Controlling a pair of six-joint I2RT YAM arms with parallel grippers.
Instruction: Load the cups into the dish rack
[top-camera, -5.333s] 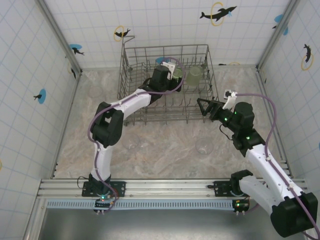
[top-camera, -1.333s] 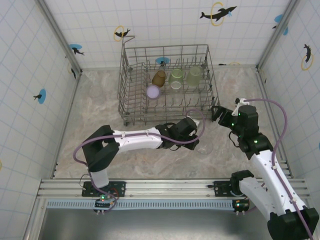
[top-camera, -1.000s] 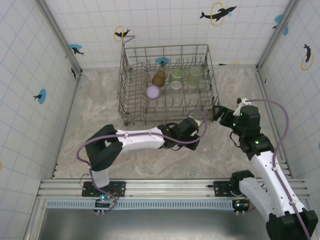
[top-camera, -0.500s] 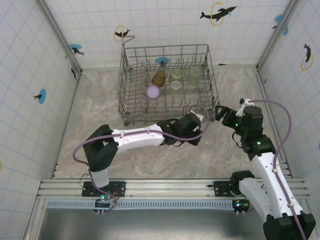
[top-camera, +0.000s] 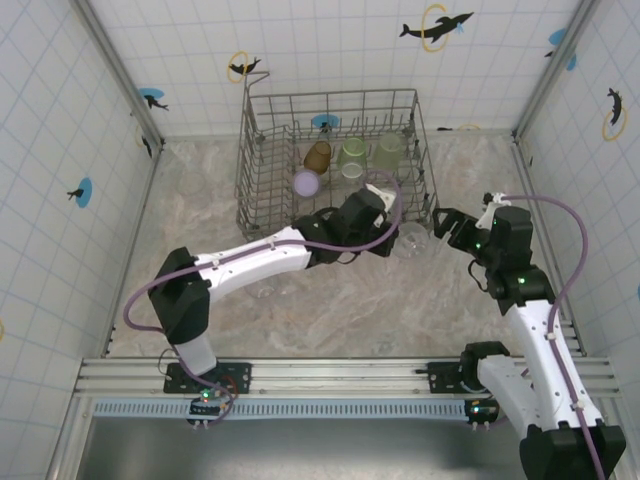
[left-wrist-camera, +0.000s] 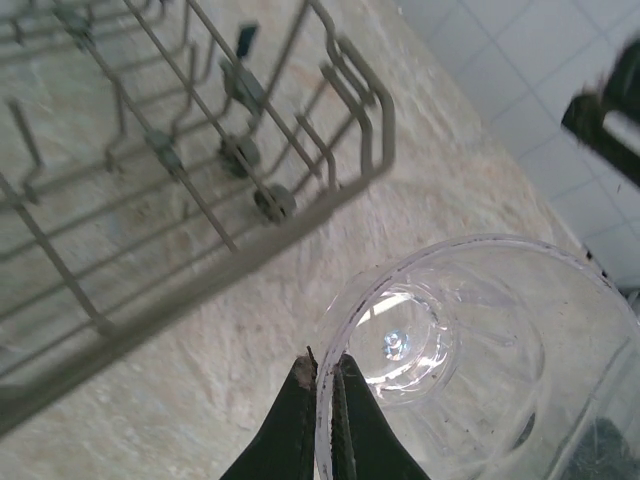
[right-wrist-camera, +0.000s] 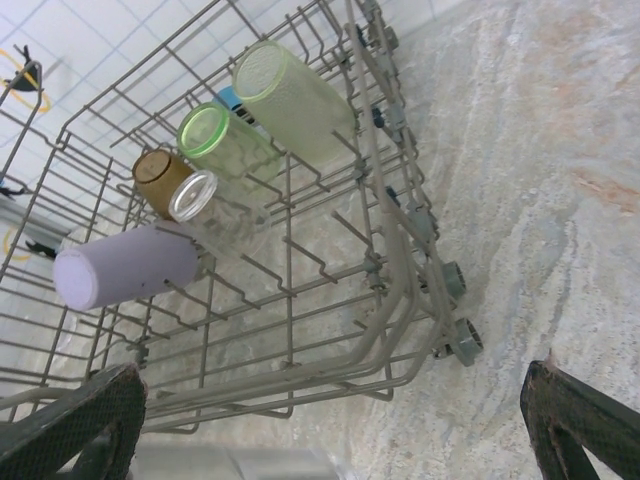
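My left gripper is shut on the rim of a clear cup, one finger inside and one outside. It holds the cup off the table by the near right corner of the dish rack. From above, this cup hangs at the near edge of the grey wire dish rack. Inside lie an amber cup, a lilac cup, a clear cup and two green cups. My right gripper stands open and empty, right of the held cup.
Tiled walls close in the marbled table on three sides. The rack's near right corner stands on small wheels. A faint clear cup seems to rest on the table under my left arm. Bare table lies toward the near edge.
My left gripper has lifted the clear cup from the table and carried it back toward the rack's near right corner. The right arm has drifted slightly right, still open.
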